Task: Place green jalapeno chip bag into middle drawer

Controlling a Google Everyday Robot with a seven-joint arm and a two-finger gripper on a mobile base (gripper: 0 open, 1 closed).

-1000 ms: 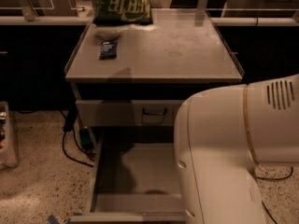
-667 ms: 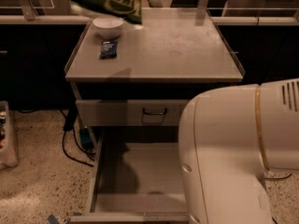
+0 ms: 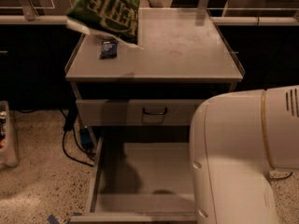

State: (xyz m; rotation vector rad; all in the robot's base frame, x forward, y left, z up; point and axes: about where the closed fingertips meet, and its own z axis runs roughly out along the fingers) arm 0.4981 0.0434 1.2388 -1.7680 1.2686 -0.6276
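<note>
The green jalapeno chip bag (image 3: pixel 106 9) hangs tilted in the air above the back left corner of the cabinet top (image 3: pixel 177 50), and the frame's top edge cuts it off. Its pale bottom edge points down and to the right. My gripper is out of view above the top edge, so I cannot see what holds the bag. The middle drawer (image 3: pixel 149 176) is pulled open below the cabinet front. Its grey floor is bare, and my arm's white housing (image 3: pixel 247 157) hides its right part.
A small dark blue packet (image 3: pixel 108 48) lies on the cabinet top just under the bag. The upper drawer front with a black handle (image 3: pixel 154 111) is closed. Black cables (image 3: pixel 74 146) run on the speckled floor to the left, and a bin (image 3: pixel 7 134) stands at the left edge.
The bag has moved left and lower, nearer the camera, and now covers the white bowl seen before. My arm housing has shifted slightly.
</note>
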